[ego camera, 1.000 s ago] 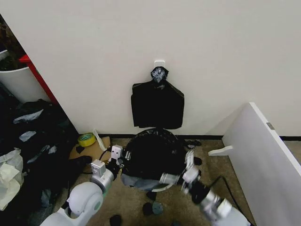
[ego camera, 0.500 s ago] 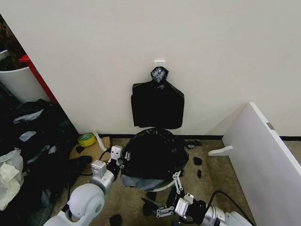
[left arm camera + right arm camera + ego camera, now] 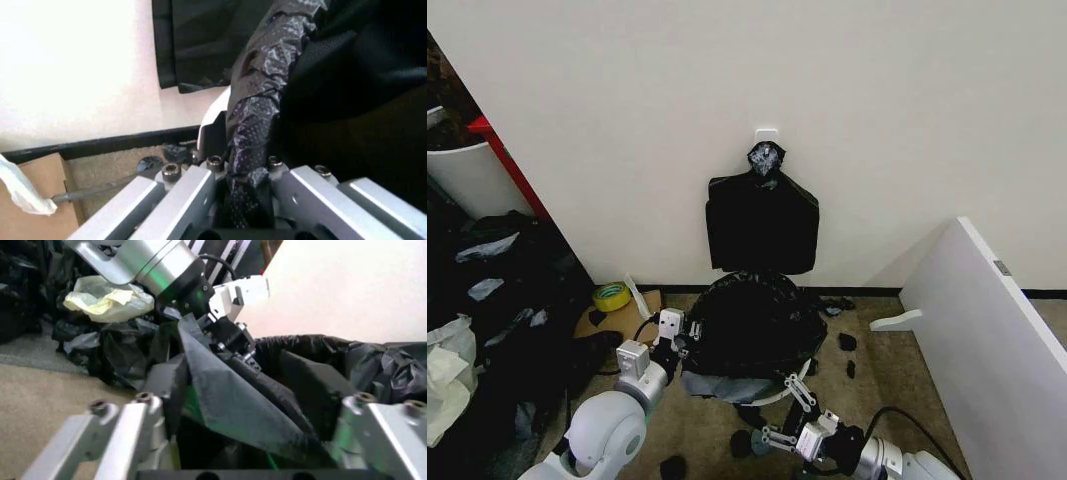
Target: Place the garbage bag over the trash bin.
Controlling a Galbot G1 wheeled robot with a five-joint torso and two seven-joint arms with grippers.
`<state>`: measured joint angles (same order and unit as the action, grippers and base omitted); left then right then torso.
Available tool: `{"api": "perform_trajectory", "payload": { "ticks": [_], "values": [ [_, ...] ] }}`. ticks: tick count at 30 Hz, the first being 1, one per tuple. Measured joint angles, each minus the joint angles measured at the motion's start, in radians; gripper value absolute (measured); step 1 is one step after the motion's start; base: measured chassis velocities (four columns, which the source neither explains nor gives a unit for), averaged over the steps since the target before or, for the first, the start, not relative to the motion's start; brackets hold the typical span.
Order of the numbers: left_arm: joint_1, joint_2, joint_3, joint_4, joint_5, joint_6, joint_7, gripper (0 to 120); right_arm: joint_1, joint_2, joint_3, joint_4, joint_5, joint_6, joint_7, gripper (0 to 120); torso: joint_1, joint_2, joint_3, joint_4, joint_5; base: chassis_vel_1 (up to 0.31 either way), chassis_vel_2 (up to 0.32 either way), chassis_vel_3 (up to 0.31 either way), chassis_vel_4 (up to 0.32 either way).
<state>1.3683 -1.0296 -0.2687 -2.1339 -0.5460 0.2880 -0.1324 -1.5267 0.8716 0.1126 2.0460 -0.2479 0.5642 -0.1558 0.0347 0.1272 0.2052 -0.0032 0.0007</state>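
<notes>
The glossy black garbage bag (image 3: 755, 322) is draped over the trash bin, which stands on the floor by the wall. A pale strip of the bin (image 3: 724, 386) shows under the bag's front edge. My left gripper (image 3: 673, 338) is at the bin's left side, shut on the bag's crinkled edge (image 3: 252, 150); the bin's white rim (image 3: 215, 117) runs beside that edge. My right gripper (image 3: 778, 409) hangs low in front of the bin, fingers about half open, closing. A flap of the bag (image 3: 230, 400) lies just ahead of it, and I cannot tell whether they touch.
A flat bunch of black bags (image 3: 762, 225) hangs from a wall hook behind the bin. A yellow tape roll (image 3: 611, 295) and cardboard (image 3: 627, 318) lie to the left by a heap of black bags (image 3: 502, 320). A white board (image 3: 987, 340) leans at the right.
My right gripper has left the bin's right front side, dropped down toward me and partly closed. The left gripper keeps its hold on the bag's edge.
</notes>
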Motion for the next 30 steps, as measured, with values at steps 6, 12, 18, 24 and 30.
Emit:
{"api": "perform_trajectory", "payload": {
  "ticks": [6, 12, 18, 24, 30],
  "values": [
    [0.014, -0.002, -0.015, -0.016, 0.002, 0.003, 0.0, 0, -0.005, 0.011, 0.0, -0.015, -0.017, 0.021, -0.002, 23, 0.0, 0.0, 0.0, 0.0, 0.0, 0.0, 0.0, 0.0, 0.0],
    [0.02, -0.002, -0.026, -0.024, 0.002, 0.003, -0.002, 0, -0.003, 0.021, -0.005, -0.037, -0.02, 0.043, -0.005, 3, 0.0, 0.0, 0.0, -0.0001, 0.0, 0.0, 0.0, 0.0, 0.0],
    [0.013, 0.0, -0.035, -0.028, -0.021, 0.016, -0.019, 0, 0.016, 0.029, -0.012, -0.073, 0.014, 0.083, -0.036, 0, 0.0, 0.0, 0.0, 0.0, 0.0, 0.0, 0.0, 0.0, 0.0],
    [-0.008, -0.006, -0.055, -0.031, -0.087, 0.05, -0.051, 0, 0.055, 0.035, -0.012, -0.153, 0.159, 0.18, -0.219, 0, 0.0, 0.0, 0.0, -0.0001, -0.0001, 0.0, 0.0, 0.0, 0.0],
    [-0.013, -0.008, -0.064, -0.047, -0.158, 0.106, -0.077, 0, 0.106, 0.068, -0.007, -0.281, 0.234, 0.258, -0.356, 0, 0.0, 0.0, 0.0, -0.0001, 0.0002, 0.0, 0.0, 0.0, 0.0]
  ]
}}
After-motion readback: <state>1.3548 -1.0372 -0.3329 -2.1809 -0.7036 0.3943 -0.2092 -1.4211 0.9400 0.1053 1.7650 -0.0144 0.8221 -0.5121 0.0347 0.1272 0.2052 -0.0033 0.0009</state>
